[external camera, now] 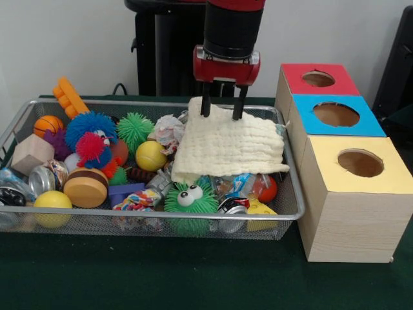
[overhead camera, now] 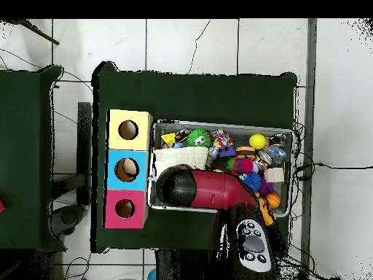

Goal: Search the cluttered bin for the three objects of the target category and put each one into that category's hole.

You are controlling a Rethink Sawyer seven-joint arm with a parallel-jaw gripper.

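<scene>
Now the gripper stands with jaws apart, tips on the cream cloth covering toys in the bin, probably to grasp it.

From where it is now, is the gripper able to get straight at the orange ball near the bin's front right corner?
Probably not directly. The gripper, open, sits at the far edge of the cream quilted cloth, which drapes over that end of the silver wire mesh bin. The small orange ball peeks out beneath its front edge, so the cloth would likely need moving first.
</scene>
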